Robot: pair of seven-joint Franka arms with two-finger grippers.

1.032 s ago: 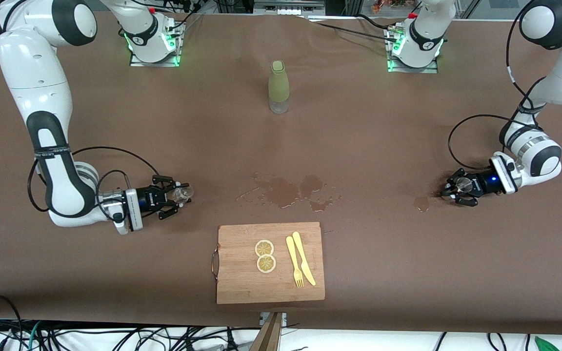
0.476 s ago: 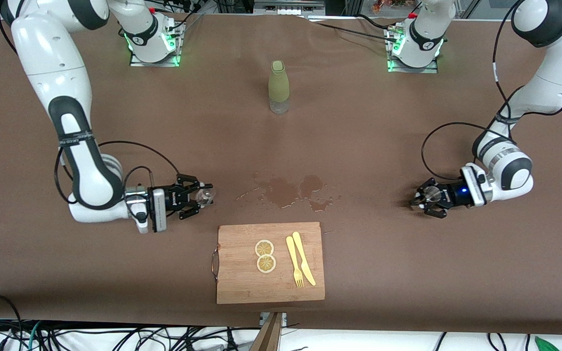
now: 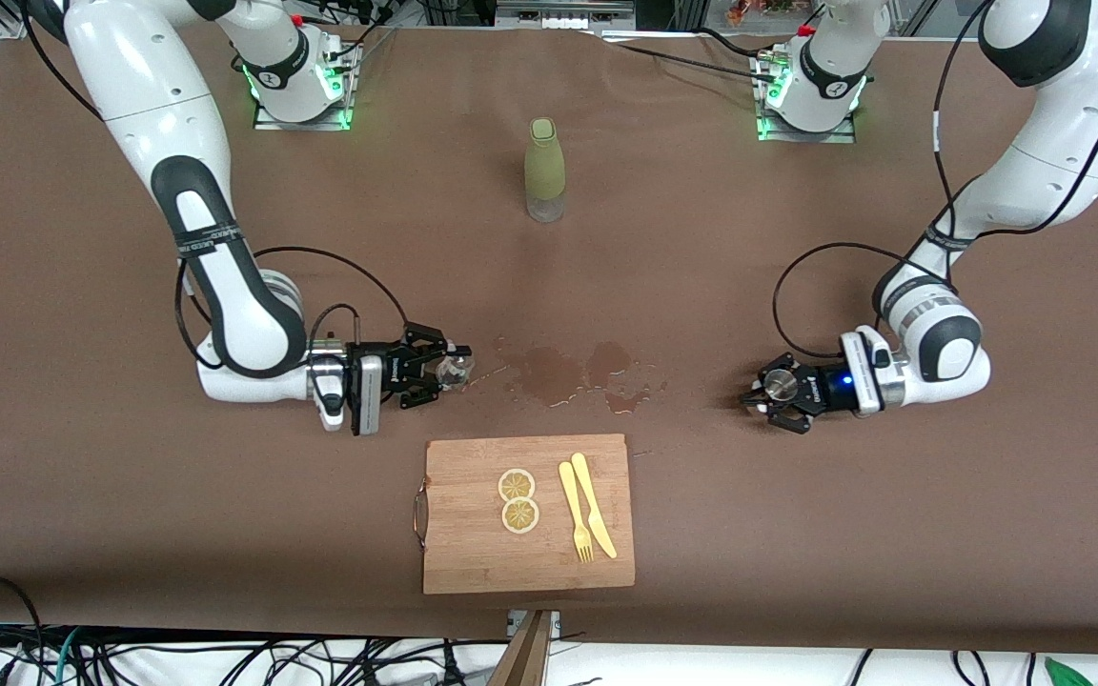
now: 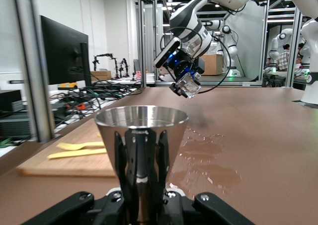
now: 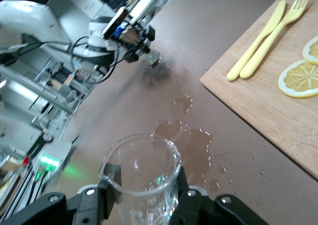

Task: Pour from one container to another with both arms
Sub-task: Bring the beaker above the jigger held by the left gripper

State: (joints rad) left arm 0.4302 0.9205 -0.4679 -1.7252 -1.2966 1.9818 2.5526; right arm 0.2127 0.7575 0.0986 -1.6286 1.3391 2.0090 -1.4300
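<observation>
Left hand (image 3: 766,389) clamps conical steel cup (image 4: 141,135); right hand (image 3: 435,365) clamps clear glass beaker (image 5: 141,173) (both over brown counter (image 3: 797,534), flanking wet spill (image 3: 568,373)). Pouring not begun.

A spill (image 3: 573,373) lies between the bottle (image 3: 544,170) and the cutting board (image 3: 528,514), which is nearest the front camera.

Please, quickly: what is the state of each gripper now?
Left gripper: shut on a metal cup.
Right gripper: shut on a clear glass beaker.
</observation>
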